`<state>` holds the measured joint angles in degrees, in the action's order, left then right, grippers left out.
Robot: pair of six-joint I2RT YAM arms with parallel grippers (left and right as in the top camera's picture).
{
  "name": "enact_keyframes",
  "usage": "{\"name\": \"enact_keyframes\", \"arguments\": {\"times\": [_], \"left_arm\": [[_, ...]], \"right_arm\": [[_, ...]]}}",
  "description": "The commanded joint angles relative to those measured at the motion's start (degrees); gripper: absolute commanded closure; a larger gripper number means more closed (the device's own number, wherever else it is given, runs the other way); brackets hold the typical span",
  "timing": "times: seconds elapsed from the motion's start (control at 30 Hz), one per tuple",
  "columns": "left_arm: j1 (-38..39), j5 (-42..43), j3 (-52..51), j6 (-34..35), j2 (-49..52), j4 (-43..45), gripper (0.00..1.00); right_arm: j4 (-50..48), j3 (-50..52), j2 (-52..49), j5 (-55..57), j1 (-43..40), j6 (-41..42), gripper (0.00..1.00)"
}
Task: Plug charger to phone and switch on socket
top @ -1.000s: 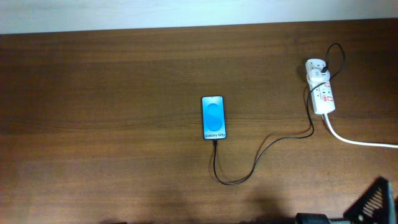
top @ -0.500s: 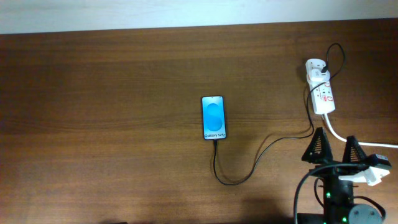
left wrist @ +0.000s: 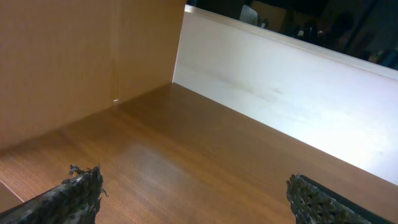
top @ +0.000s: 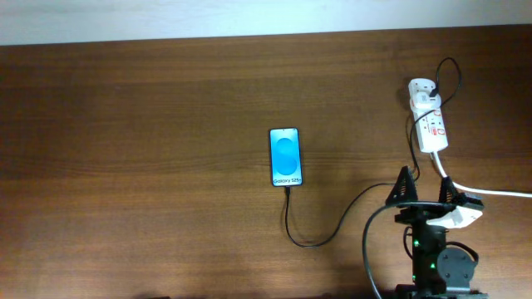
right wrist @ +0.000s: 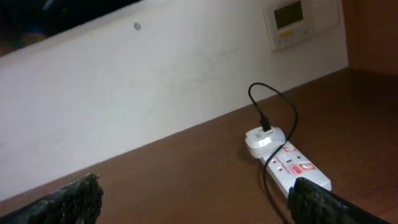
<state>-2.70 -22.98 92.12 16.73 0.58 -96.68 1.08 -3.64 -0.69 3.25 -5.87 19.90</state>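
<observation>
The phone lies face up in the middle of the table, blue screen lit. The thin black charger cable meets the phone's near edge, loops right and runs up to the white adapter on the socket at the far right. The plug itself is too small to make out. My right gripper is open and empty, just short of the socket's near end; its wrist view shows the socket, its red switches and the cable between the fingers. My left gripper is open and empty over bare wood.
A thick white cord leaves the socket's near end and runs off the right edge, close beside my right arm. A white wall borders the table's far side. A wall panel shows in the right wrist view.
My right arm has come in from the bottom right corner and moved left and forward toward the socket's near end. The phone, cable and socket have not moved.
</observation>
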Motion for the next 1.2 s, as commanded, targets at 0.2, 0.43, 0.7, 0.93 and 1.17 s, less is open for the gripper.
{"name": "enact_keyframes", "arguments": {"times": [0.2, 0.43, 0.7, 0.93, 1.17], "left_arm": [[-0.2, -0.4, 0.2, 0.3, -0.1, 0.0, 0.01], [-0.2, -0.4, 0.2, 0.3, -0.1, 0.0, 0.01], [-0.2, -0.4, 0.2, 0.3, -0.1, 0.0, 0.01], [-0.2, -0.4, 0.2, 0.3, -0.1, 0.0, 0.01], [-0.2, -0.4, 0.2, 0.3, -0.1, 0.0, 0.01]], "right_arm": [[-0.7, 3.3, 0.4, 0.4, -0.2, -9.2, 0.01], [3.4, 3.3, 0.4, 0.0, -0.2, -10.7, 0.01], [3.4, 3.3, 0.4, -0.2, -0.2, -15.3, 0.01], [3.4, 3.3, 0.4, -1.1, -0.2, -21.2, 0.01], [3.4, 3.3, 0.4, -1.0, -0.2, -21.2, 0.01]]}}
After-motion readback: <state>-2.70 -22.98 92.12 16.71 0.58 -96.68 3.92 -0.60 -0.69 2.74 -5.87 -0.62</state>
